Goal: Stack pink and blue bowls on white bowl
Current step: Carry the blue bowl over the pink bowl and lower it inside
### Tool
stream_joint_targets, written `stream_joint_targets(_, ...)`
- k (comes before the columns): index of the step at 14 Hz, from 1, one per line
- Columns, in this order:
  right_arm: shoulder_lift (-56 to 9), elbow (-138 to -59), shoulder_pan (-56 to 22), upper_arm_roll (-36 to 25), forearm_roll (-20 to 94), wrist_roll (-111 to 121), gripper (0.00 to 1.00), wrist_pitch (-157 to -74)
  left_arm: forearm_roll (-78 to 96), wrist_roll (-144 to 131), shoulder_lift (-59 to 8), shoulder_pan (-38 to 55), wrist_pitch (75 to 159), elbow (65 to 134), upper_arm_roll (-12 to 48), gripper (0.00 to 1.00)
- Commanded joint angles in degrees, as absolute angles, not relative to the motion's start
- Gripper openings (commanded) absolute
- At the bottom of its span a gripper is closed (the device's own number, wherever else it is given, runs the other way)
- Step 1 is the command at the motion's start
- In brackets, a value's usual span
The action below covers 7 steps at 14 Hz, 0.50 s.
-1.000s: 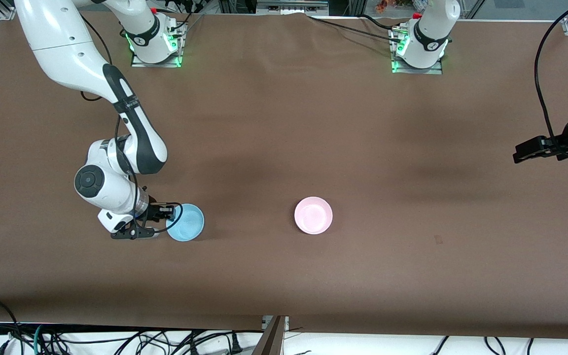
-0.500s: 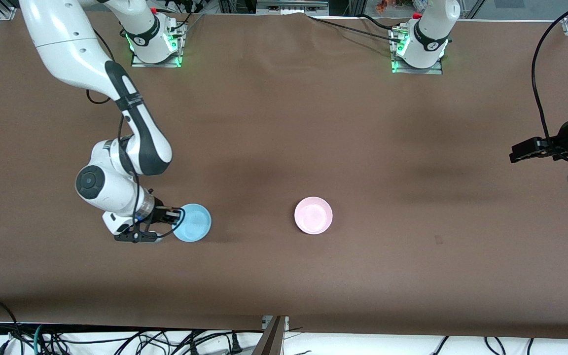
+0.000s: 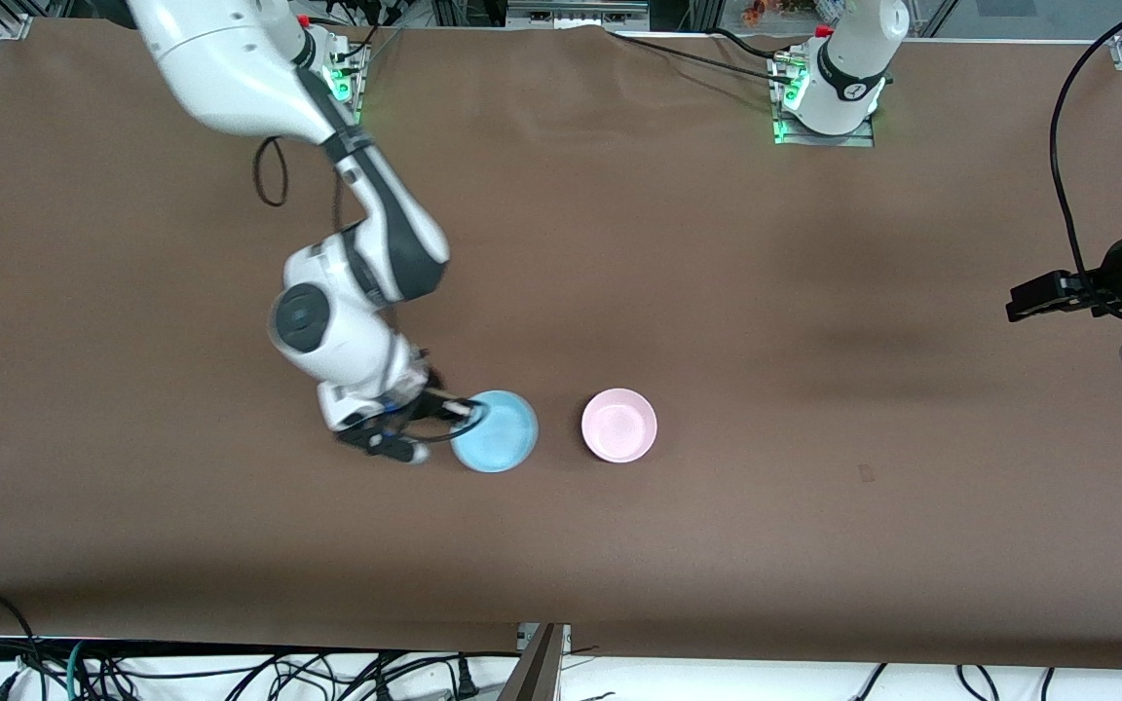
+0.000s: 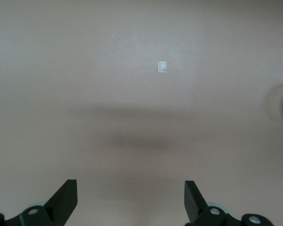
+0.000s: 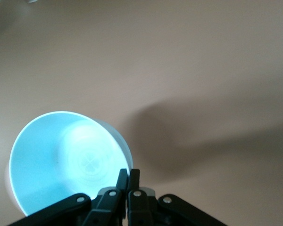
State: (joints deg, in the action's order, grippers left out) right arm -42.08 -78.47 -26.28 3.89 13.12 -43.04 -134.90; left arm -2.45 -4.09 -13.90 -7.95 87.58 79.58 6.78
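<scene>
Bowls are showing as one blue bowl point(image 3: 496, 444) and one pink bowl point(image 3: 619, 424), side by side. Right gripper point(image 3: 468, 414) is clamping its fingers on the blue bowl's rim above the tabletop point(image 3: 766, 292). Left gripper point(image 4: 130, 200), fingers apart, is waiting over the left arm's end.

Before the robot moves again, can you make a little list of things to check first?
1. Right tool shut on the rim of the light blue round plastic bowl: ok.
2. Blue bowl off the brown table: ok.
3. Pale pink round plastic bowl sitting upright beside the blue one, not touching: ok.
4. White bowl under the pink one: cannot tell.
5. Left tool open, waiting over bare table at its own end: ok.
</scene>
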Motion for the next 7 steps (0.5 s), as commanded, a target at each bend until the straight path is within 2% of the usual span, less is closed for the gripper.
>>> stream_joint_targets(1, -50.86, -66.04, -32.15, 3.34, 14.15, -57.87, 0.0, -140.59, -2.11, -3.16, -13.45, -7.82, 87.1, 79.8, 6.68, 1.0)
stream_joint_targets(3, -53.78, -64.51, -34.53, 3.16, 13.8, -60.38, 0.0, -144.22, -2.02, -3.16, -13.45, -7.82, 87.1, 79.8, 6.68, 1.0)
stream_joint_targets(7, -55.02, -64.6, -37.26, 2.81, 11.6, -60.73, 0.0, -144.49, -2.02, -3.25, -13.45, -7.74, 87.1, 79.72, 6.68, 1.0)
